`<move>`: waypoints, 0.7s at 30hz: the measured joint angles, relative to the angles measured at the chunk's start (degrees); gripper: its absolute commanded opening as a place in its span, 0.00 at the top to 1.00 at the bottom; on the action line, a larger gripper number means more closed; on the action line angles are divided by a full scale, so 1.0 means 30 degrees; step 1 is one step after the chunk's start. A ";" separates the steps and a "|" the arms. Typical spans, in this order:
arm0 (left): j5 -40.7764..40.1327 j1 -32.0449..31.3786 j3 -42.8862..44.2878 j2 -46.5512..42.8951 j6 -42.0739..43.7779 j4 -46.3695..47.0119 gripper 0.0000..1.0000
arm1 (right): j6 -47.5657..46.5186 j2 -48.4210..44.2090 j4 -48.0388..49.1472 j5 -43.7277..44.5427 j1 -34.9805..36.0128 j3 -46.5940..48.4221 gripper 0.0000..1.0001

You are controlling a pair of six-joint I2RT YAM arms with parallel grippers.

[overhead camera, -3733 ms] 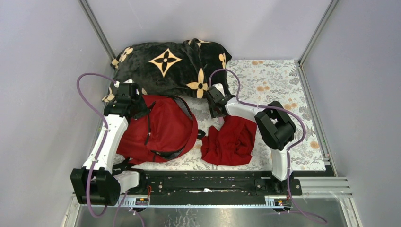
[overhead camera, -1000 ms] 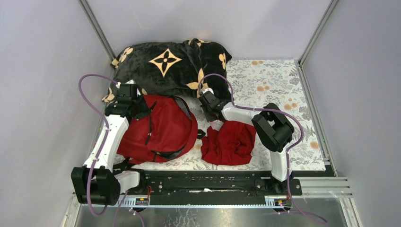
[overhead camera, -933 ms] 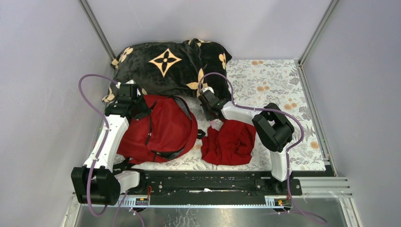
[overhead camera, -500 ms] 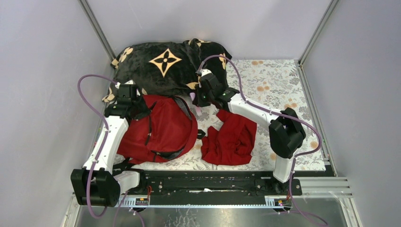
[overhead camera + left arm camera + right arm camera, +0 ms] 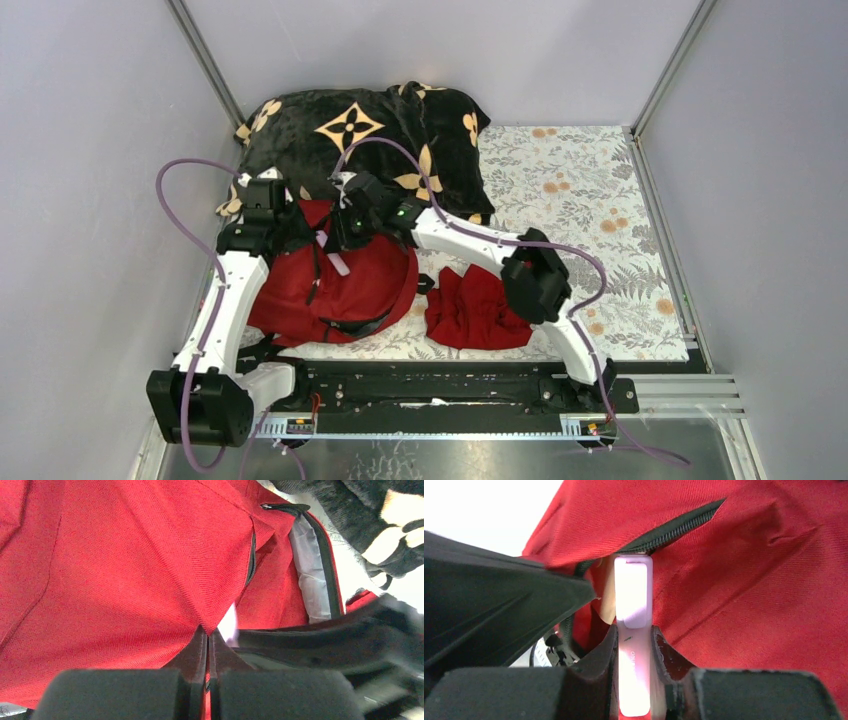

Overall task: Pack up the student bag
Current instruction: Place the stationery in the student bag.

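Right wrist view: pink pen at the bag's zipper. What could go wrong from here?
The pink pen in the right gripper meets the student bag at a narrow zipper gap; it may land on the fabric outside.
The left gripper pinches only a small fold; a slip would shut the opening.
Both grippers crowd together and could collide.

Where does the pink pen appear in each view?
Top external: pen left of centre, over the bag.
Left wrist: pale sliver at centre, beside the left tool tips; probably it.
Right wrist: centre, upright between the right tool fingers.
Shared landmark: the bag's black zipper.
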 measured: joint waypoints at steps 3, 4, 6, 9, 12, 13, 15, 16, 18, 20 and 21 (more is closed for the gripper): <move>0.0029 0.0000 0.0109 -0.0182 0.0007 -0.0036 1.00 | 0.0503 0.1370 -0.0495 -0.0474 0.0262 0.1122 1.00; 0.0051 0.0000 0.0131 -0.0189 0.0007 -0.0036 1.00 | 0.0707 0.1727 -0.0495 -0.0561 0.0284 0.1384 1.00; 0.0117 0.0000 0.0138 -0.0146 0.0007 -0.0036 1.00 | 0.1195 0.2193 -0.0335 -0.0612 0.0277 0.1668 1.00; 0.0248 0.0000 0.0138 -0.0058 0.0015 -0.0029 1.00 | 0.2193 0.2572 0.0415 -0.0561 0.0255 0.1785 1.00; 0.0539 0.0007 0.0131 -0.0036 0.0058 -0.0036 1.00 | 0.3293 0.2790 0.1464 -0.0240 0.0248 0.1865 1.00; 0.0627 0.0015 0.0131 -0.0036 0.0087 -0.0029 1.00 | 0.3752 0.2856 0.2011 0.0044 0.0248 0.1858 1.00; 0.0889 0.0015 0.0051 -0.0036 0.0109 0.0007 1.00 | 0.4612 0.2987 0.3206 0.0335 0.0219 0.1843 1.00; 0.0896 0.0022 0.0000 -0.0044 0.0117 0.0131 1.00 | 0.5209 0.3082 0.3767 0.0539 0.0197 0.1814 1.00; 0.0896 0.0168 -0.0146 -0.0051 0.0153 0.0568 1.00 | 0.6572 0.3599 0.4779 0.0357 0.0095 0.1938 0.98; 0.0838 0.0321 -0.0328 -0.0015 0.0189 0.0933 1.00 | 0.7621 0.4583 0.5377 -0.0270 0.0000 0.2725 0.80; 0.0787 0.0364 -0.0357 0.0029 0.0226 0.1013 1.00 | 0.8043 0.5107 0.5697 -0.0612 -0.0044 0.3133 0.71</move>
